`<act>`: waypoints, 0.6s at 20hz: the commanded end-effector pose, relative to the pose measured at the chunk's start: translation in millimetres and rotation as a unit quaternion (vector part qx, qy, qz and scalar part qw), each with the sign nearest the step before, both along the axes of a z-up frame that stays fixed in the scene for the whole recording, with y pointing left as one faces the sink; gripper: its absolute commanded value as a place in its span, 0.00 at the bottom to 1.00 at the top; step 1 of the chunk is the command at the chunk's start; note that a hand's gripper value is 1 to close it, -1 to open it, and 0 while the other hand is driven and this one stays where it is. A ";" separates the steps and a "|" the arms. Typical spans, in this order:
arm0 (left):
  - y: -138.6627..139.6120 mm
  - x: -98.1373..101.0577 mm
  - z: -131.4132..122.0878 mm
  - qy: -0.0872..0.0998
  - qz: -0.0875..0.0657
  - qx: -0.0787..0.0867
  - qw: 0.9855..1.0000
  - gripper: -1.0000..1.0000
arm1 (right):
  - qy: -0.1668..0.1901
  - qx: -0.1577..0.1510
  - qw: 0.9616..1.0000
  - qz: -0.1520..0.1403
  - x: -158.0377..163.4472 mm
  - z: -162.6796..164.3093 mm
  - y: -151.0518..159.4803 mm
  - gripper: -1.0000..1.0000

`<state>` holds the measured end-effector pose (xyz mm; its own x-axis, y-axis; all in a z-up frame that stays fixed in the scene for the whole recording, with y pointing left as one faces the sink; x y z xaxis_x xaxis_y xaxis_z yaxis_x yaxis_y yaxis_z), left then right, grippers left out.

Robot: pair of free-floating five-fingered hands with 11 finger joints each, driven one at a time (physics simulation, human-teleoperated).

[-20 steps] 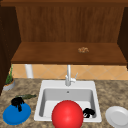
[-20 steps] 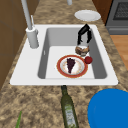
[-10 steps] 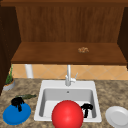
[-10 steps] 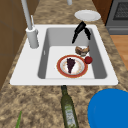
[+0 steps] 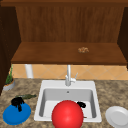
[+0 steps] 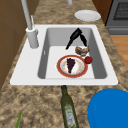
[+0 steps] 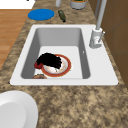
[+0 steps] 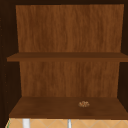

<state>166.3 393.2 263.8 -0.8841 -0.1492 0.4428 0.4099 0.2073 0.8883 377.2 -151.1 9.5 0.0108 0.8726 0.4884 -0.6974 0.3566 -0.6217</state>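
My right hand point(image 5: 81, 104) is down in the white sink point(image 5: 50, 86), open, its straight fingers pointing at the basin floor. In the left side view this hand point(image 6: 76, 37) hangs just above a brown piece of food point(image 6: 82, 50). Beside it lies a red-rimmed plate point(image 6: 60, 67) with a dark purple morsel point(image 6: 71, 64) on it and a small red ball point(image 6: 88, 59) at its edge. In the right side view the hand point(image 7: 50, 60) spreads over that plate point(image 7: 65, 67). My left hand point(image 5: 17, 102) hovers open over a blue plate point(image 5: 16, 115) on the counter's left.
The faucet point(image 5: 68, 77) stands behind the sink. A green bottle point(image 6: 68, 107) lies on the counter by the blue plate point(image 6: 110, 107). A white plate point(image 5: 117, 116) sits at the right. A potted plant point(image 5: 8, 82) stands far left. A small brown item point(image 8: 84, 103) rests on the shelf.
My right hand has shifted a little to the left and farther back inside the sink. The left hand has stayed where it was.
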 end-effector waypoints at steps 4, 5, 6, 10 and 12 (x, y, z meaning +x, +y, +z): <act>0.0 0.0 0.0 0.000 0.000 0.000 1.000 0.50 | 0.000 0.014 1.000 0.002 -5.2 -9.0 6.7 0.00; 0.0 0.0 0.0 0.000 0.000 0.000 1.000 0.50 | 0.007 0.011 1.000 0.004 -5.1 -9.5 7.2 0.00; 0.0 0.0 0.0 0.000 0.000 0.000 1.000 0.50 | 0.006 0.011 1.000 0.005 -6.9 -9.8 7.5 0.00; 0.0 0.0 0.0 0.000 0.000 0.000 1.000 0.50 | 0.007 0.011 1.000 0.006 -8.6 -10.3 9.8 0.00; 0.0 0.0 0.0 0.000 0.000 0.000 1.000 0.50 | 0.014 -0.007 1.000 0.006 3.3 -10.5 24.9 0.00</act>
<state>166.3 393.2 263.8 -0.8841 -0.1492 0.4428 0.4099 0.2073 0.8883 370.1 -139.9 -1.5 0.0083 0.8680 0.4966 -0.7132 0.3532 -0.6055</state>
